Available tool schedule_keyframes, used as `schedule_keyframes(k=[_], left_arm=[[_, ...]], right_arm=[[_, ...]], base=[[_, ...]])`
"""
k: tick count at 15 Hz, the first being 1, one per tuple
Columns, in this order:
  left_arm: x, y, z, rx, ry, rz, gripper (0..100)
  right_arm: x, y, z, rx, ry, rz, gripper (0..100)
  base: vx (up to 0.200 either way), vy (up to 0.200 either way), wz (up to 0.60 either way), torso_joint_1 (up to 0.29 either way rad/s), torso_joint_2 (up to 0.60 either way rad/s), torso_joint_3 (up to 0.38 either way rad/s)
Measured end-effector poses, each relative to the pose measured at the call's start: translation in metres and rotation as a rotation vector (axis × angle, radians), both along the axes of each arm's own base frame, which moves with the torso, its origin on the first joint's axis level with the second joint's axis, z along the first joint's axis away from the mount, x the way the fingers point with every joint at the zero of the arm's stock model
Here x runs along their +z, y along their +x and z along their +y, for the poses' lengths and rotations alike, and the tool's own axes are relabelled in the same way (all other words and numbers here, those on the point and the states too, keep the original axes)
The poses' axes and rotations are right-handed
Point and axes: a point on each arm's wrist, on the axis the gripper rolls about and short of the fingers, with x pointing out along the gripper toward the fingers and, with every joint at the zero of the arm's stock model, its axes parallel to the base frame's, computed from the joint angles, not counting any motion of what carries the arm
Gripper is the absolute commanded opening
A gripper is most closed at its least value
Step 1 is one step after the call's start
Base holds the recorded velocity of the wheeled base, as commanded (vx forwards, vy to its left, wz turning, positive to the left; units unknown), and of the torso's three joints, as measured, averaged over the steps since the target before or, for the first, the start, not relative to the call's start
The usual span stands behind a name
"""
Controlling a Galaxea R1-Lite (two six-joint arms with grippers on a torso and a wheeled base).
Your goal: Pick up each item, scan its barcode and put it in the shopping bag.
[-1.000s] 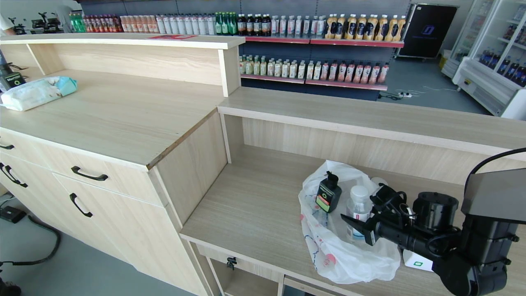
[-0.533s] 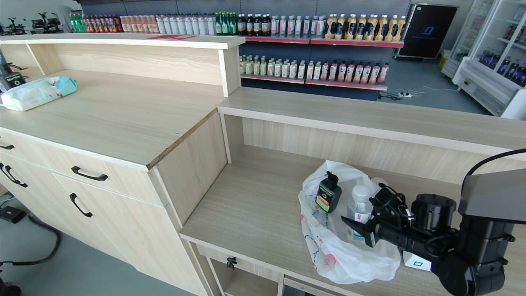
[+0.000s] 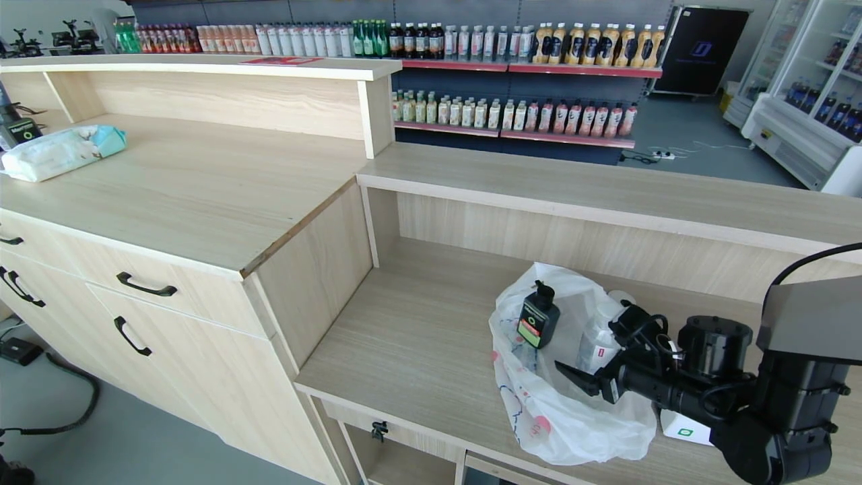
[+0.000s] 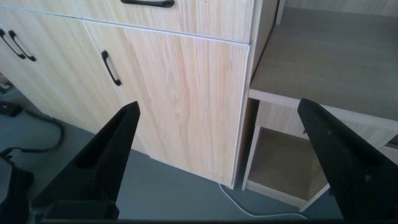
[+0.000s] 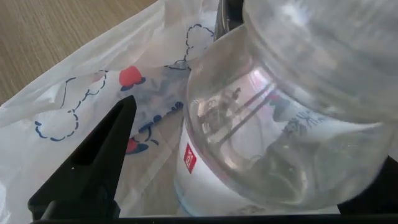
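Note:
A white plastic shopping bag (image 3: 559, 417) lies open on the lower counter. Inside it a black bottle (image 3: 537, 322) with a green and red label stands upright. Beside it a clear bottle (image 3: 596, 342) with a white cap leans over. My right gripper (image 3: 589, 351) is open inside the bag, one finger on each side of the clear bottle (image 5: 273, 124). A gap shows between one finger (image 5: 93, 168) and the glass. My left gripper (image 4: 217, 155) hangs open and holds nothing, low in front of the cabinet doors (image 4: 180, 93). A pack of wet wipes (image 3: 60, 151) lies on the upper counter at far left.
A dark scanner (image 3: 17, 128) stands at the upper counter's left edge behind the wipes. A small white box (image 3: 683, 428) sits on the lower counter by the bag. A raised ledge (image 3: 606, 188) runs behind the bag. Drink shelves line the back wall.
The clear bottle stood upright in the bag and now leans over to the right. My right gripper has shifted slightly left and lower. The black bottle and the wipes have not moved.

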Motion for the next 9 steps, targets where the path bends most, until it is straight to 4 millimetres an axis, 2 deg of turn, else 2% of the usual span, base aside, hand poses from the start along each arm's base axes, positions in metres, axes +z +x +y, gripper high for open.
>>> schedule_keyframes(k=[3,9], left_arm=[[0.0,0.0,0.0,0.0,0.0,0.0,100],[0.0,0.0,0.0,-0.001,0.0,0.0,100]], right_arm=[[0.008,-0.002,-0.001,0.033,0.015,-0.017,100],[0.049,-0.014,-0.003,0.094,0.041,-0.112,100]], base=[[0.0,0.0,0.0,0.0,0.0,0.0],[0.0,0.0,0.0,0.0,0.0,0.0]])
